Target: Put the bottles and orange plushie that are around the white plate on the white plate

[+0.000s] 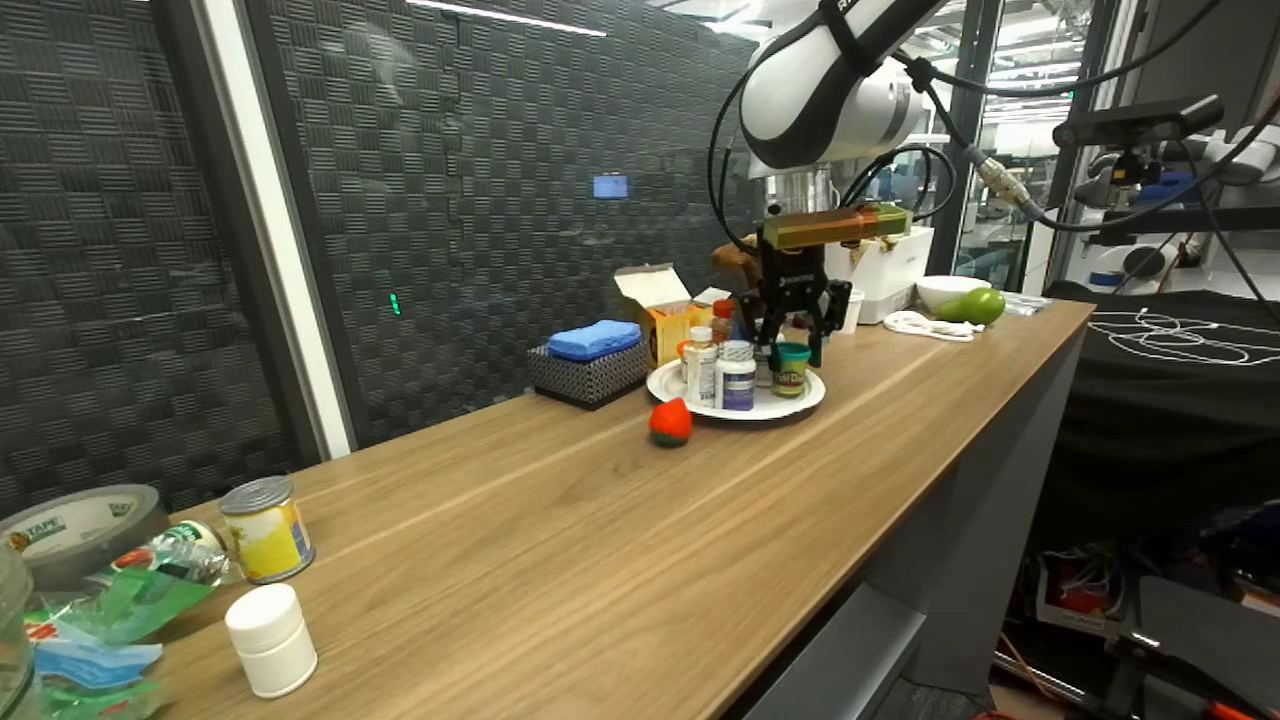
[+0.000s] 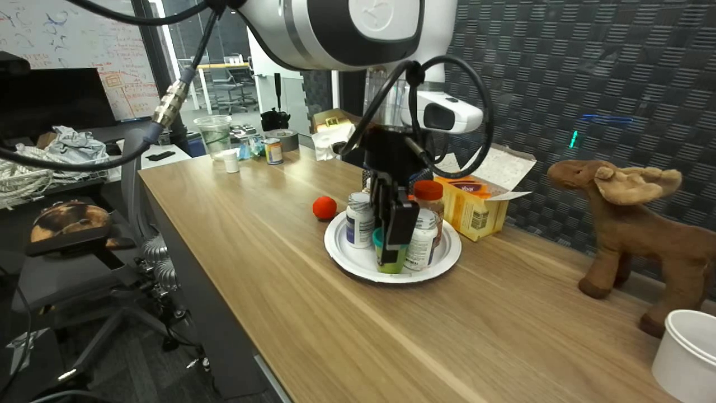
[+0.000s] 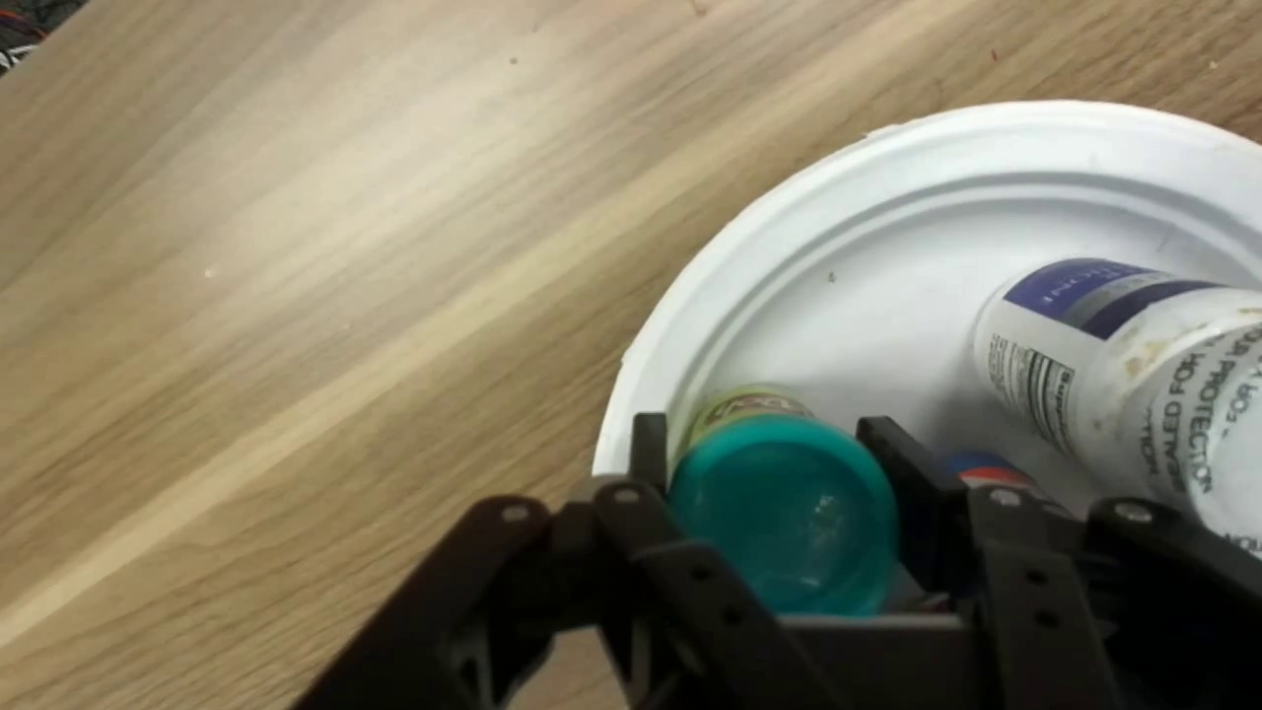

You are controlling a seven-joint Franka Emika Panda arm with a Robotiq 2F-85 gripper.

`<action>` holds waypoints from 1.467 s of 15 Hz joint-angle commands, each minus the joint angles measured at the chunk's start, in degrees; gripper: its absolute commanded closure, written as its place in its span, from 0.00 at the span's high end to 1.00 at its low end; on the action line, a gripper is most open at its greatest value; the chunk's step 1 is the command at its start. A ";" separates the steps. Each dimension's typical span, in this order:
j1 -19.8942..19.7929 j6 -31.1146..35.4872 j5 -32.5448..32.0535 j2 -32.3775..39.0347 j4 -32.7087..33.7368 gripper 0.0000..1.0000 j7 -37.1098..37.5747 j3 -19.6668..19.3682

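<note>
A round white plate [image 1: 815,393], also in the wrist view [image 3: 651,385], holds several bottles. They include a white bottle with a purple label [image 1: 737,388], a white bottle [image 2: 419,246] and a red-capped bottle [image 2: 429,190]. A green tub with a teal lid [image 1: 790,378] is upright on or just over the plate near its edge. My gripper [image 3: 769,473] points down over it, one finger against each side of the lid with no clear gap. The orange plushie [image 1: 670,423] lies on the table beside the plate [image 2: 349,266]. It is out of the wrist view.
A patterned box with a blue cloth [image 1: 595,342] and an open yellow box [image 2: 475,210] stand behind the plate. A moose plushie [image 2: 637,224] and white tub [image 2: 688,352] are nearby. A white jar [image 1: 272,640] and can [image 1: 265,535] stand far off.
</note>
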 commanded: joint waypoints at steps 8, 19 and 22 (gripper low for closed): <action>0.05 0.03 2.02 -2.09 -1.18 0.98 -3.18 -0.34; 6.92 5.62 -12.83 -20.52 -15.61 1.00 11.28 3.38; 8.15 5.99 -13.60 -21.07 -15.39 1.00 18.59 7.13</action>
